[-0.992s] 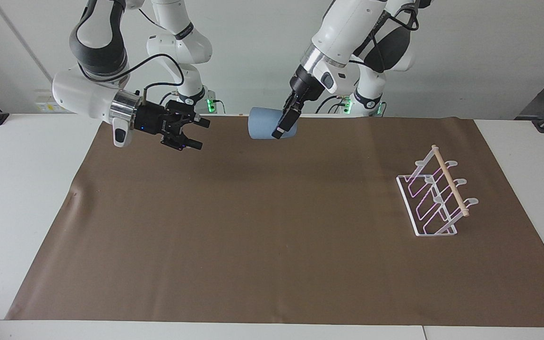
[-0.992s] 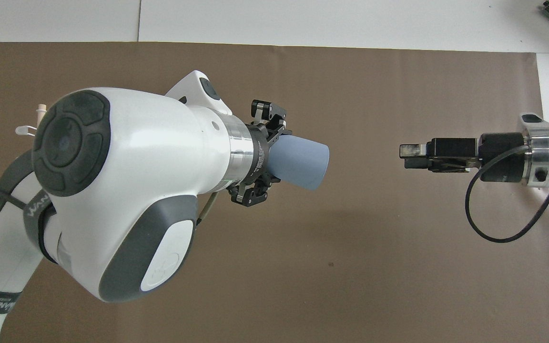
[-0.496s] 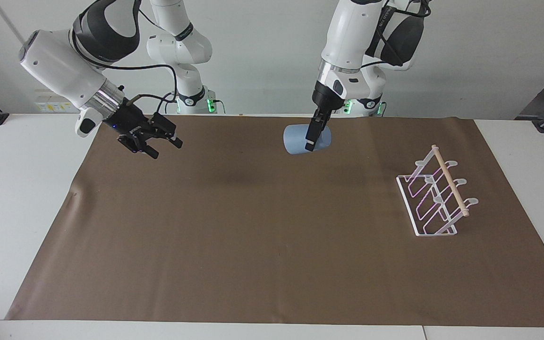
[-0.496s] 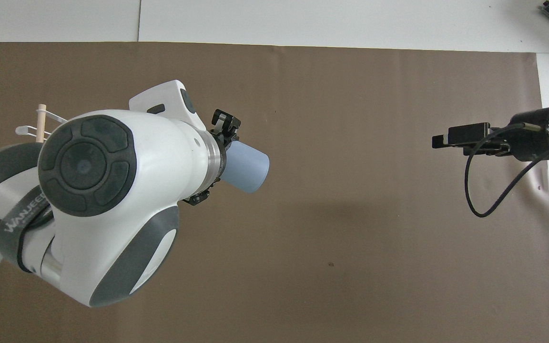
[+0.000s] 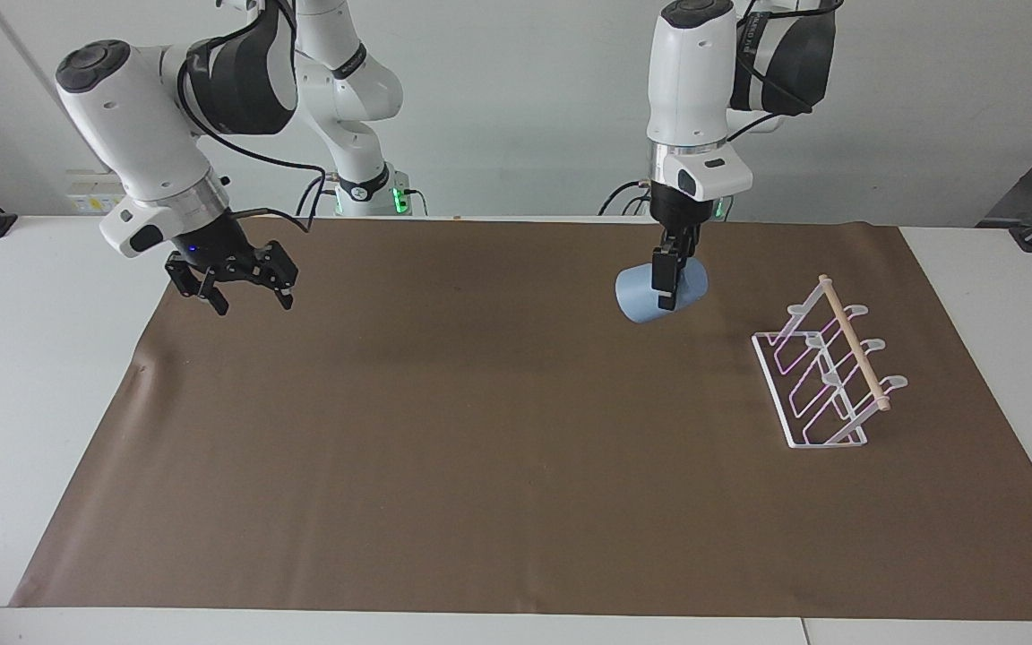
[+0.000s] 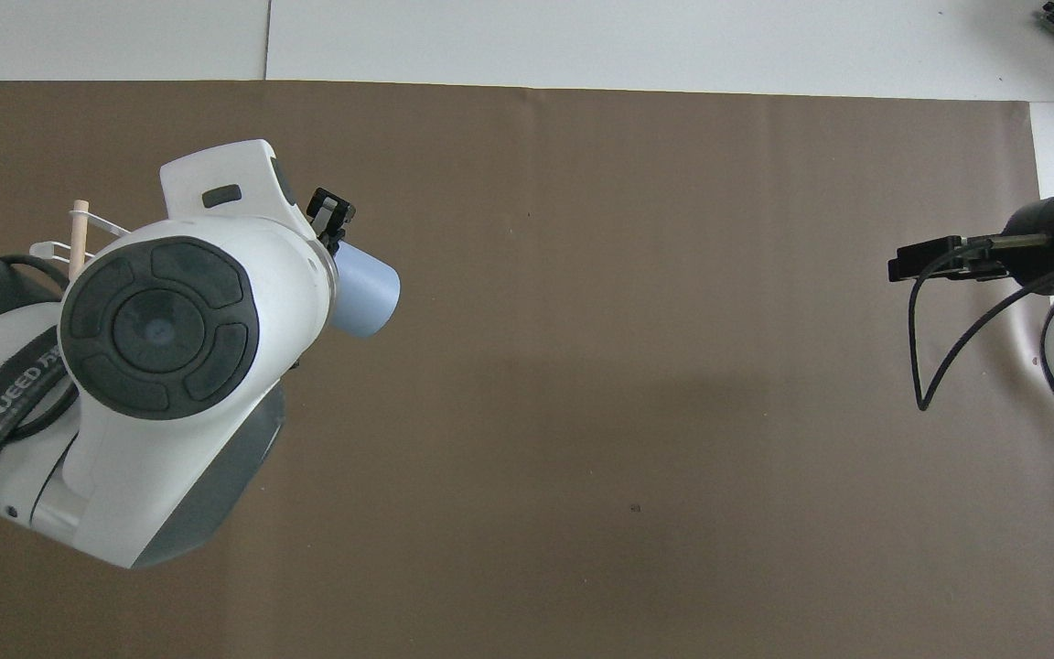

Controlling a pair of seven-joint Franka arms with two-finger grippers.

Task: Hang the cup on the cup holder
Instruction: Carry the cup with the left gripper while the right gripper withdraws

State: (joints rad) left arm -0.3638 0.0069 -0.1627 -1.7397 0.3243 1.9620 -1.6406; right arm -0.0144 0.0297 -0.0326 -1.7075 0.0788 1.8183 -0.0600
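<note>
Blue cup [image 5: 640, 296], half-hidden overhead, clamped in left hand [image 5: 665, 285]; right hand [image 5: 241, 288] spread, cup holder [image 5: 825, 367] mostly hidden overhead

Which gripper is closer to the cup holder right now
Left. The left gripper holds the blue cup over the brown mat beside the cup holder. The right gripper hangs open over the mat's edge at the right arm's end of the table.

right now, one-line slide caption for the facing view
Left gripper carries the blue cup toward the cup holder; right gripper waits open.
</note>
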